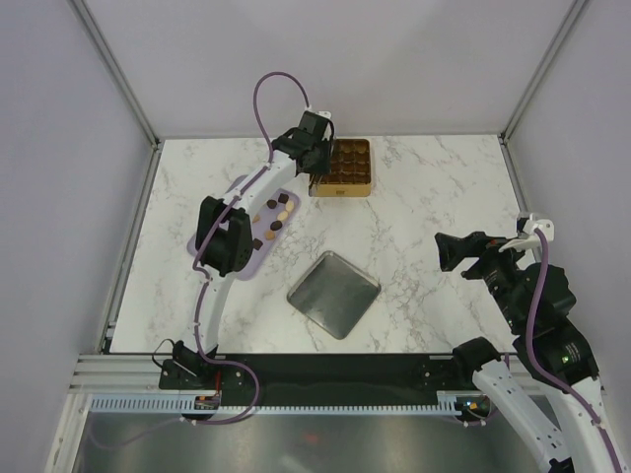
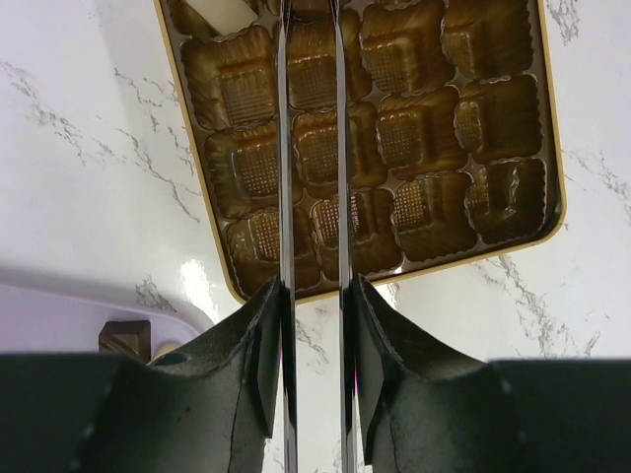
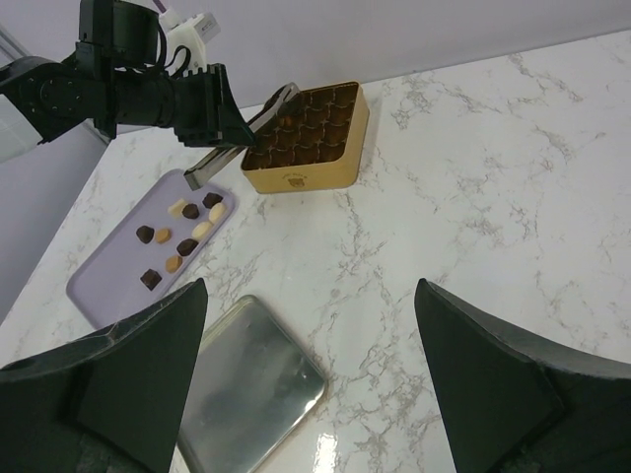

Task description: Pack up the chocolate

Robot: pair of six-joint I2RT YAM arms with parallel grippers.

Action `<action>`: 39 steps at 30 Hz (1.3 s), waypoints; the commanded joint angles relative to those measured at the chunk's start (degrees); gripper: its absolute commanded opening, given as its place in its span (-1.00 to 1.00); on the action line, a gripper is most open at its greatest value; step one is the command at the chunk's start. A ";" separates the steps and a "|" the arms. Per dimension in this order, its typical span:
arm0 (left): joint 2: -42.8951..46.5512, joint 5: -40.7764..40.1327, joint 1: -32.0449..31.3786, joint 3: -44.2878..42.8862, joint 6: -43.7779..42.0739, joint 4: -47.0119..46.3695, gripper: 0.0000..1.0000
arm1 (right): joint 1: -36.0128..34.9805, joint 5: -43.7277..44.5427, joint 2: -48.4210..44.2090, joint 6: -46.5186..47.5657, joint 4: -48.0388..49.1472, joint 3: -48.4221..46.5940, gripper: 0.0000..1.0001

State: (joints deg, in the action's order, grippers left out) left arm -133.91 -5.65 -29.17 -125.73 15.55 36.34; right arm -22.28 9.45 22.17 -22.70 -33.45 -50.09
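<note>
Packing looks barely begun: one pale piece (image 2: 219,14) in the tin (image 3: 301,179), most chocolate (image 3: 187,246) on the board (image 3: 108,286), left claw (image 2: 314,39) nearly closed with hold unclear, right claw (image 3: 311,286) wide, empty.

White marble-veined table (image 1: 414,197), plain pale grey walls (image 1: 345,59), metal corner posts (image 1: 113,69), soft even light
</note>
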 commanded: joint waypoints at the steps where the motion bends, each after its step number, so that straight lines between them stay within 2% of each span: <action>1: 0.05 -0.94 0.16 -3.03 -2.89 -3.82 -0.22 | -0.22 1.44 -0.73 0.29 1.02 -1.86 0.88; 9: -0.13 -0.85 0.16 -3.47 -4.30 -4.08 0.04 | -0.22 2.06 -1.52 0.11 0.93 -1.24 0.89; 14: 2.07 -0.85 0.08 -2.59 -4.21 -4.08 0.04 | -0.22 2.32 -2.22 0.11 0.58 -1.07 0.89; 19: 9.09 -0.94 -0.10 1.01 -4.04 -3.90 0.04 | -0.22 2.06 -2.22 0.29 -0.03 -1.59 0.89; 22: 15.24 -1.73 -0.10 5.40 -3.60 -3.55 0.04 | -0.22 1.97 -2.57 0.20 -0.39 -1.42 0.88; 26: 23.94 -4.36 -0.10 16.27 -2.11 -3.38 0.02 | -0.22 1.80 -3.19 0.02 -1.09 -0.63 0.89; 30: 32.20 -10.59 -0.10 25.70 -0.09 -2.06 0.02 | -0.22 1.53 -4.07 0.02 -1.53 0.34 0.89; 36: 41.70 -14.91 0.34 34.32 4.57 5.58 0.02 | -0.22 0.66 -5.21 -0.15 -2.23 1.22 0.88; 39: 45.82 -14.57 1.83 38.36 7.73 9.01 0.02 | -0.22 -0.31 -5.21 -0.33 -2.23 1.66 0.89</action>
State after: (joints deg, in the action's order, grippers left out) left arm -92.53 -17.17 -28.69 -90.19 18.09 40.80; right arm -22.28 10.22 17.56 -22.74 -35.44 -49.01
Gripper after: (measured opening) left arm 0.516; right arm 0.942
